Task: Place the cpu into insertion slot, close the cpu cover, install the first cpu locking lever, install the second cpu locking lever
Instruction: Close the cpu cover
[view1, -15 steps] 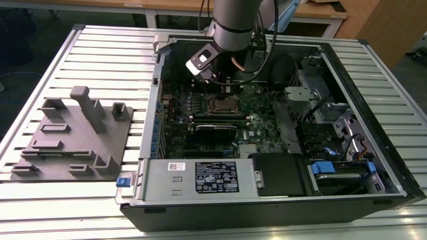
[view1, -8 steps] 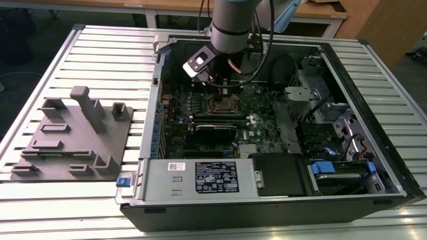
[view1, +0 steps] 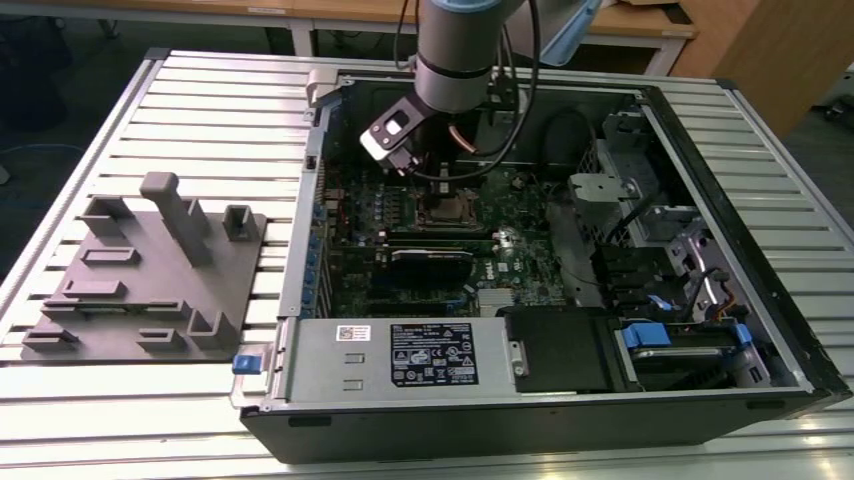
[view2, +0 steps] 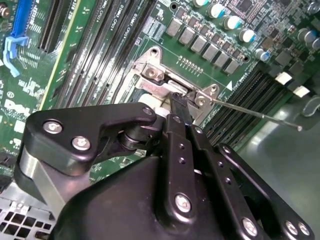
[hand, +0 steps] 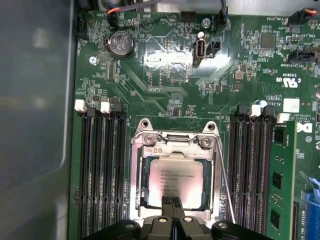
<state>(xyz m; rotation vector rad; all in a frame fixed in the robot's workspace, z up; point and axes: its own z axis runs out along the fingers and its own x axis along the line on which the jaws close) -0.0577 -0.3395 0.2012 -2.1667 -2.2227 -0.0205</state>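
The cpu, silver-grey topped, lies in the insertion slot, whose pin field is hidden under it. The cpu cover lies flat around the chip, framing it. My gripper is shut, its two black fingertips together at the cover's edge over the rim of the chip. In the second wrist view the gripper touches down by the cover's hinge end. A thin wire locking lever runs along one side of the socket, and its free end sticks out above the board. In the exterior view the gripper hangs just above the socket.
Long black memory slots flank the socket on both sides. The open computer case walls in the motherboard, with a power supply at the front and cables behind. A grey fixture plate sits at the exterior view's left.
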